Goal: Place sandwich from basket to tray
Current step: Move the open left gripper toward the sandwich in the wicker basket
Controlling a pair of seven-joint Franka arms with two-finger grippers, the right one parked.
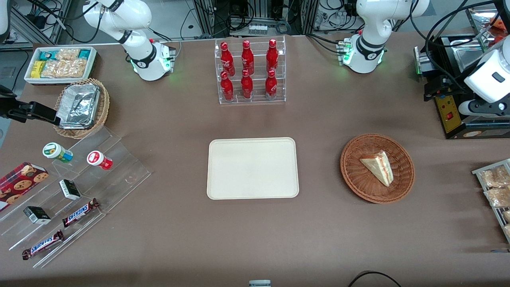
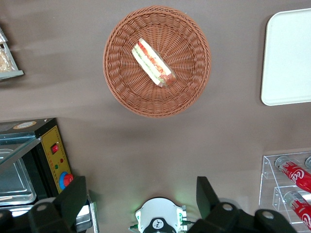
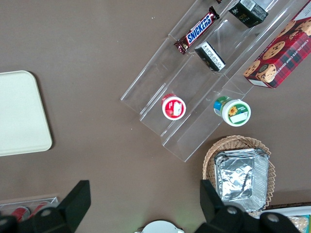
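Sandwich [image 1: 379, 166] lies in the basket [image 1: 352, 169], long axis diagonal, narrow tip pointing toward the front camera. Largest, the tray [image 1: 252, 168] sits bare on the tabletop [image 1: 255, 231], well apart. Claw [image 2: 141, 199] hangs high above, fingers [image 2: 73, 196] spread open.

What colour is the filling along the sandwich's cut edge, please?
Red and green layers in the sandwich, clearest in the left wrist view; the gripper hangs open above.
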